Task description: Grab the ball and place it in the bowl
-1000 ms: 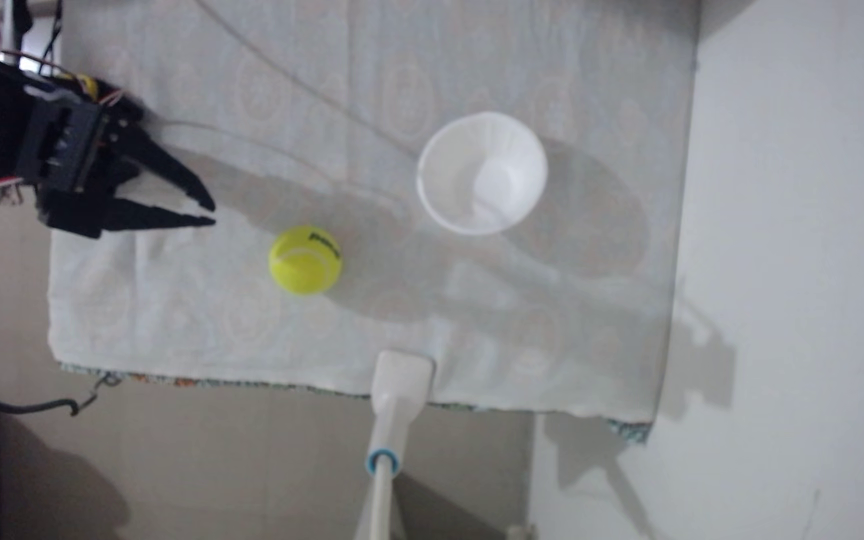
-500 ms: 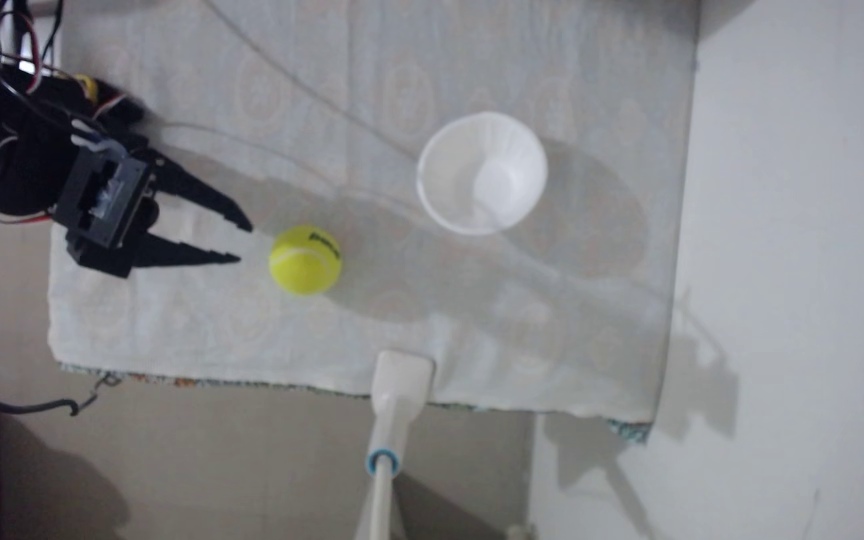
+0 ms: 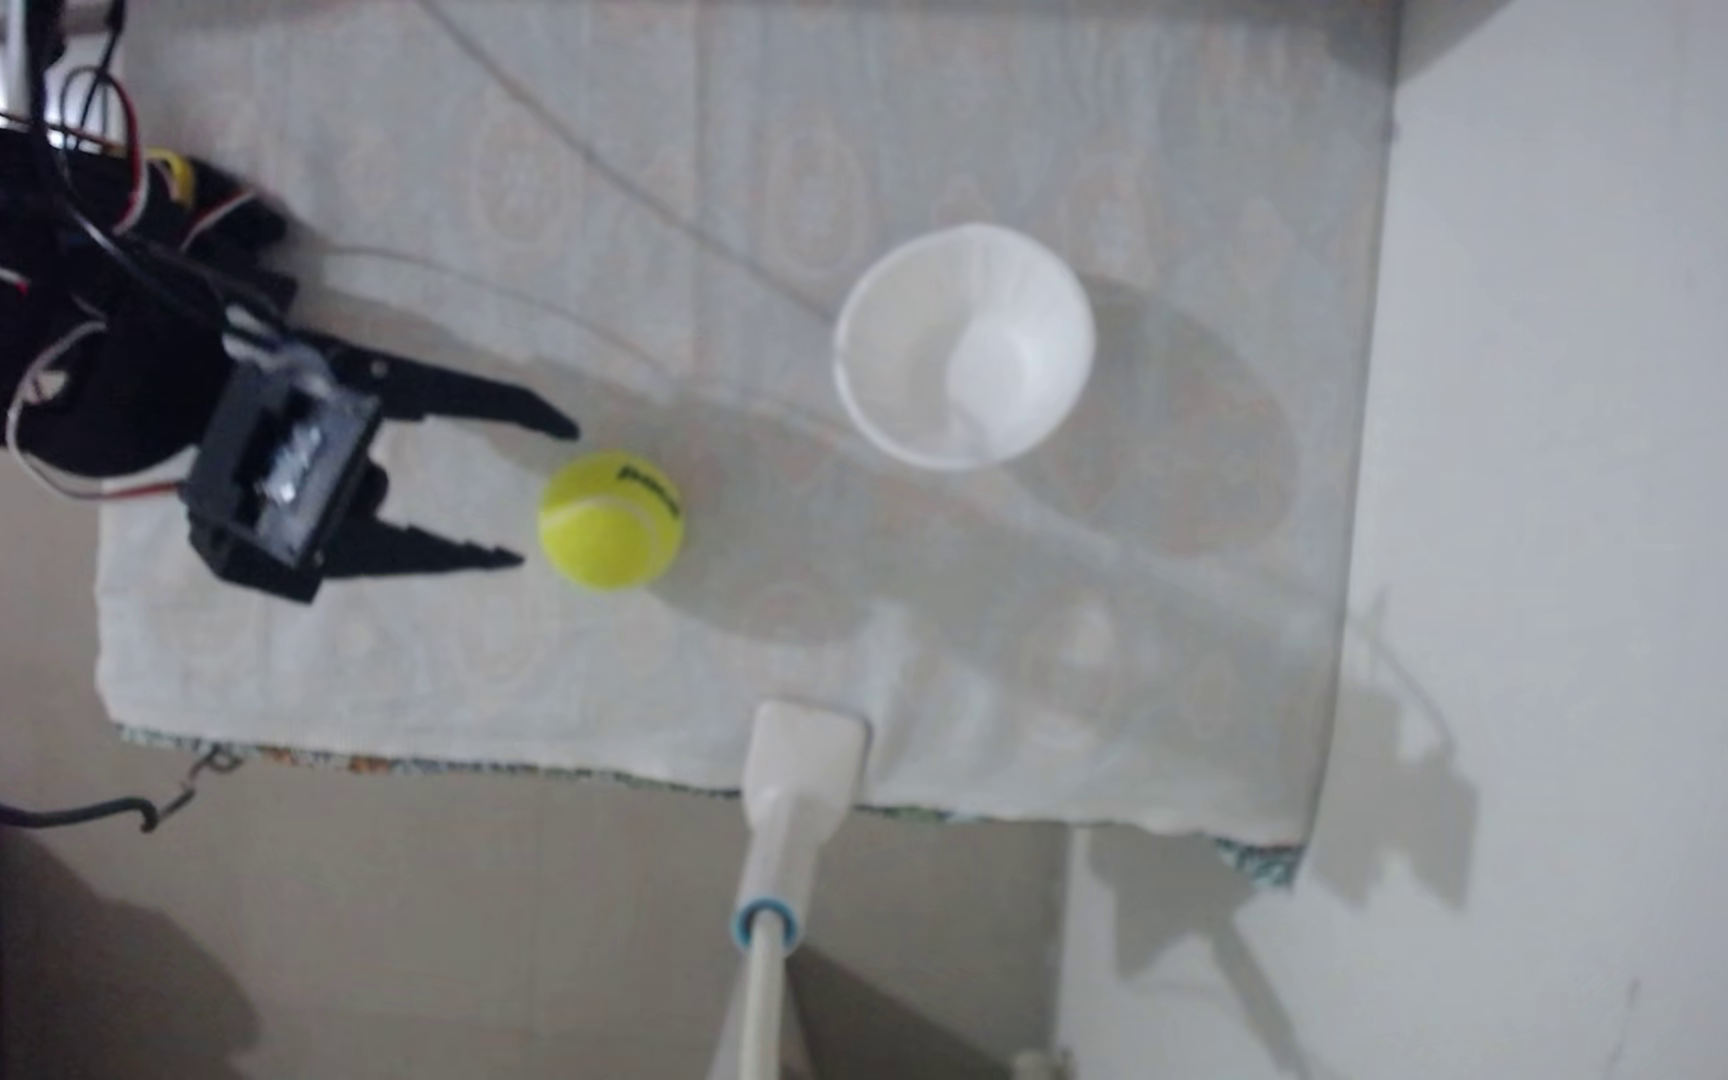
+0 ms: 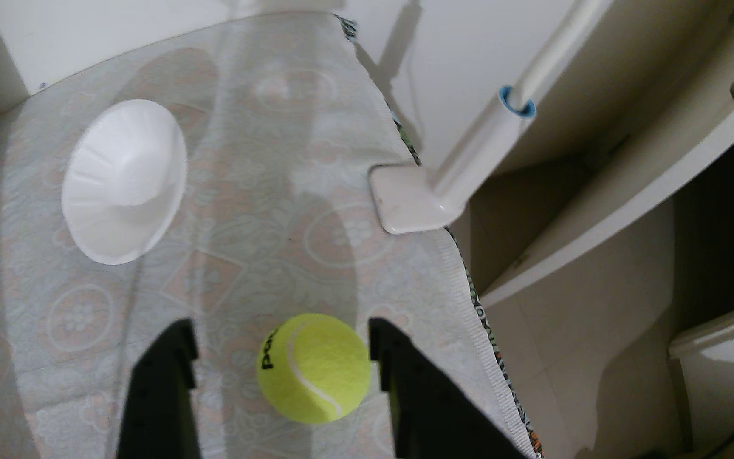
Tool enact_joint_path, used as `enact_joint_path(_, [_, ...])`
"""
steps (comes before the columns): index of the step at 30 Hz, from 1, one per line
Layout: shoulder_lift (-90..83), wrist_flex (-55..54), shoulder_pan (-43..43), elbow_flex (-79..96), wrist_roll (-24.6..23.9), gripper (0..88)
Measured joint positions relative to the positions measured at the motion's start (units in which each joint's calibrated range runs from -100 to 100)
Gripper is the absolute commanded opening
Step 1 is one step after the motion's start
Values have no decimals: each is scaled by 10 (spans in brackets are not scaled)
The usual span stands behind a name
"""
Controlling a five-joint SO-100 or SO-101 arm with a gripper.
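Ball (image 3: 611, 519) sits mid-frame, untouched; gripper (image 3: 548, 493) has slid right since a second ago, fingers spread wide, now flanking it — grasp looks imminent, bowl (image 3: 964, 346) waiting upper right.

A pale patterned cloth (image 3: 943, 644) covers the counter. A white clamp (image 3: 806, 763) with a blue-ringed pole (image 3: 766, 924) grips the cloth's near edge in the fixed view.

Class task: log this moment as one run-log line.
phase: approach | gripper: open, flanking tennis ball, no contact | white bowl: empty, upright
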Motion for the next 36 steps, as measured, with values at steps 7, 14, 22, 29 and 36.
enact_joint_path(7, [41, -5, 31, 0, 0, 353])
enact_joint_path(14, [76, -18, 58, 0, 0, 373])
enact_joint_path(22, [102, -48, 70, 2, 1, 383])
enact_joint_path(29, [130, -86, 77, 34, 2, 383])
enact_joint_path(36, [152, -125, 86, 81, 5, 383])
